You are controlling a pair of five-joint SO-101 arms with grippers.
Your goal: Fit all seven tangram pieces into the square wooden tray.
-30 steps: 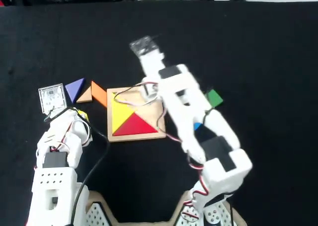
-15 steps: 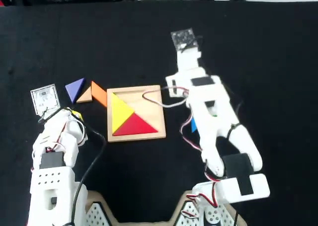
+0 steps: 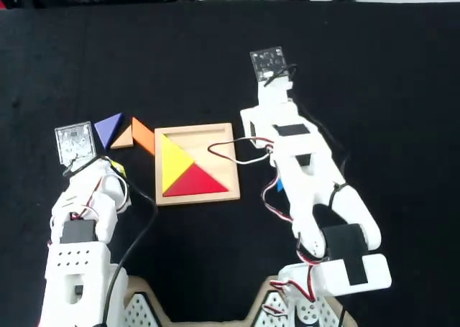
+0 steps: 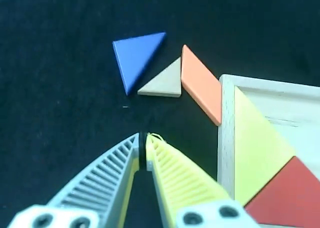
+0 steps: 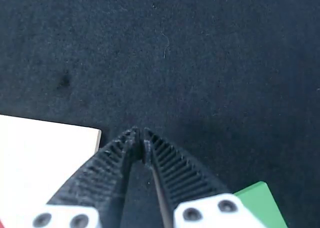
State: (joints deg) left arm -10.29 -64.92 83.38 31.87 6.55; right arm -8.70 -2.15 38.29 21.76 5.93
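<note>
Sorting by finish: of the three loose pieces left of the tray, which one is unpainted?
The small plain-wood triangle, lying between the blue triangle and the orange parallelogram. Those two are painted; it shows bare pale wood.

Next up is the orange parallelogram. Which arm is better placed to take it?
Left. The left claw, shut, hangs near the orange parallelogram, which lies beside the tray on that arm's side. The right claw, also shut, is off the tray's opposite side, so it would likely have to cross it.
</note>
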